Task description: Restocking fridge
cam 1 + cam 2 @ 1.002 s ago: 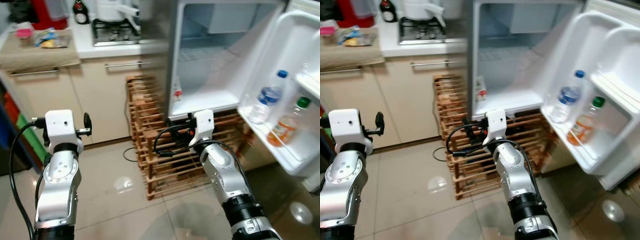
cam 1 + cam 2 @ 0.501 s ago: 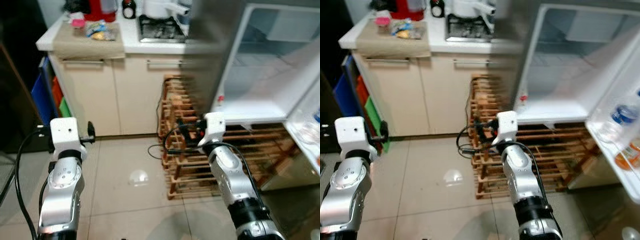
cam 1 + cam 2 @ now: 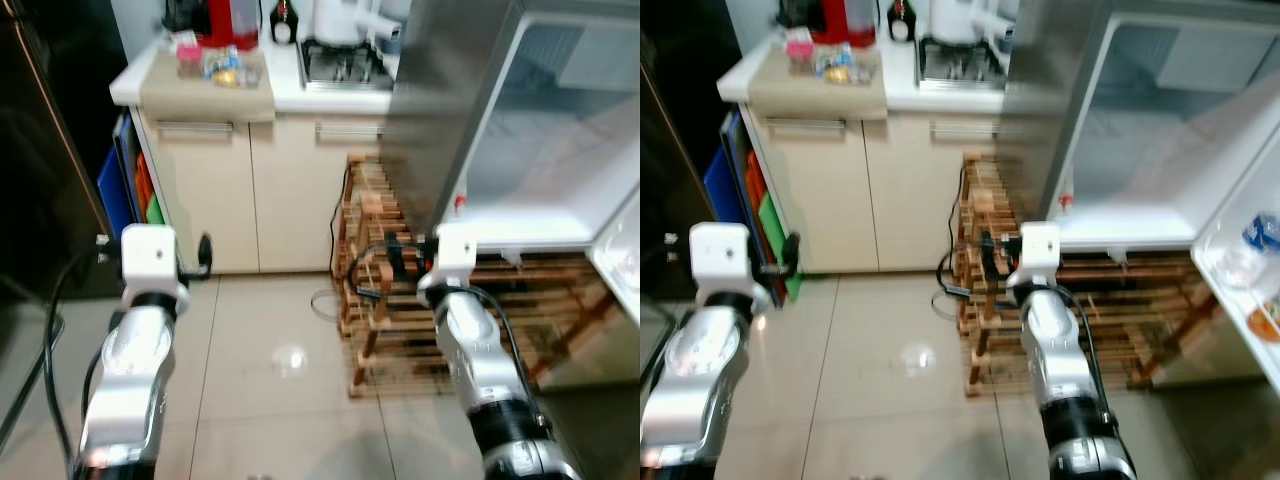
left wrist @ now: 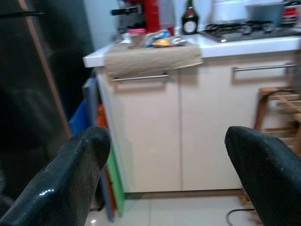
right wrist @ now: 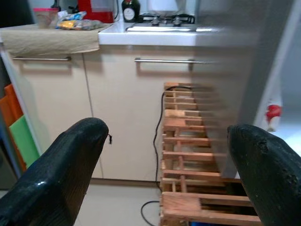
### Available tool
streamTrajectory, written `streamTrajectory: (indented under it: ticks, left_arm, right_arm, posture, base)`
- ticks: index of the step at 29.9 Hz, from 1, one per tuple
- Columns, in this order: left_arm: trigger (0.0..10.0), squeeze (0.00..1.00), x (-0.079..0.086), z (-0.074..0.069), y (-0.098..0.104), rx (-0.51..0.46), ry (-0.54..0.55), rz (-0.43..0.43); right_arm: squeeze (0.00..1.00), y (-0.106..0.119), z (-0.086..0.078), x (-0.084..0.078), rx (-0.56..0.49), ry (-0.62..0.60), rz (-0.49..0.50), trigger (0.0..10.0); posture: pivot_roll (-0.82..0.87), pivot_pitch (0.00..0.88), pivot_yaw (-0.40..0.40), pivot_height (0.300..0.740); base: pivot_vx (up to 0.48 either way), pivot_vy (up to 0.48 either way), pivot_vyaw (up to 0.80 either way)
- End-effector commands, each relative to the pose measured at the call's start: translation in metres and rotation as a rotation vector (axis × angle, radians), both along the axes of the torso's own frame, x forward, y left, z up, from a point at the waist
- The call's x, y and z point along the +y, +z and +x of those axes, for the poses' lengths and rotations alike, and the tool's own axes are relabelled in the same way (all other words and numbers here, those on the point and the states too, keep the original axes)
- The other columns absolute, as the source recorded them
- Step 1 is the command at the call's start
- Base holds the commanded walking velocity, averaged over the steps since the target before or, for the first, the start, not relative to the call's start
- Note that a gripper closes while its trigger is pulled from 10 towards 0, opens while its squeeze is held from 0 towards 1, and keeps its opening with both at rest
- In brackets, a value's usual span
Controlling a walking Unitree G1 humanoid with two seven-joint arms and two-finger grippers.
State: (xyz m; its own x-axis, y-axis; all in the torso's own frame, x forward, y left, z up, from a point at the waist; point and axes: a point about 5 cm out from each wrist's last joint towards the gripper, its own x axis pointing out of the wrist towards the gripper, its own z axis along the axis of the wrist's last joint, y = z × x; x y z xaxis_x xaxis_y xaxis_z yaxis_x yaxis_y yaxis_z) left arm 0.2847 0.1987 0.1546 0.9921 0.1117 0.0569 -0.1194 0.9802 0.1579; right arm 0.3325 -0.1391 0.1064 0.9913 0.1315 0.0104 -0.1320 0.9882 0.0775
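Standing open, fridge (image 3: 560, 130) beyond right pincer (image 5: 164, 155), fingers spread

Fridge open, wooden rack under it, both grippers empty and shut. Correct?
Not quite. The fridge is open above the wooden rack and both grippers are empty, but they are open: the left gripper in the left wrist view and the right gripper in the right wrist view have fingers spread wide apart.

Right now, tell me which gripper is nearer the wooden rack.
Right. The right gripper points straight at the wooden rack under the open fridge; the left gripper faces the cabinet, off to the rack's left.
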Motion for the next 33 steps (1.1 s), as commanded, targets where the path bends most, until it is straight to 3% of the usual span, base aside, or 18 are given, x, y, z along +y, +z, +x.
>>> streamTrajectory:
  ticks: [1, 12, 13, 19, 23, 33]
  left_arm:
    - [10.0, 0.0, 0.004, 0.001, 0.004, -0.021, 0.015, 0.001]
    - [10.0, 0.0, 0.005, -0.002, -0.005, 0.012, 0.029, -0.013]
    - [10.0, 0.0, 0.005, -0.002, -0.005, 0.013, 0.029, -0.011]
    - [10.0, 0.0, 0.007, 0.004, 0.0, -0.008, 0.021, 0.027]
    - [10.0, 0.0, 0.001, 0.013, 0.016, -0.082, -0.045, 0.069]
    - [10.0, 0.0, -0.009, 0.02, 0.024, -0.117, -0.129, 0.049]
  right_arm:
    - [0.05, 0.004, 0.002, 0.002, -0.017, 0.014, 0.01, 10.0]
    - [0.09, 0.002, 0.002, 0.006, -0.01, 0.023, -0.009, 10.0]
    - [0.04, 0.002, 0.002, 0.006, -0.009, 0.02, -0.004, 10.0]
    - [0.04, 0.018, 0.005, 0.012, -0.093, 0.04, -0.015, 10.0]
    - [0.05, 0.029, 0.011, 0.014, -0.131, 0.031, -0.035, 10.0]
    - [0.04, 0.035, 0.011, 0.02, -0.161, 0.036, -0.054, 10.0]
  posture:
    - [0.0, 0.0, -0.014, 0.74]
    - [0.0, 0.0, -0.017, 0.74]
    - [0.0, 0.0, -0.017, 0.74]
    - [0.0, 0.0, -0.018, 0.74]
    - [0.0, 0.0, -0.02, 0.74]
    - [-0.01, 0.0, -0.021, 0.74]
  base:
    - [0.42, 0.0, 0.63]
    - [0.428, 0.0, 0.61]
    - [0.428, 0.0, 0.0]
    - [0.429, 0.0, 0.0]
    - [0.435, 0.0, -0.61]
    - [0.442, 0.0, -0.22]
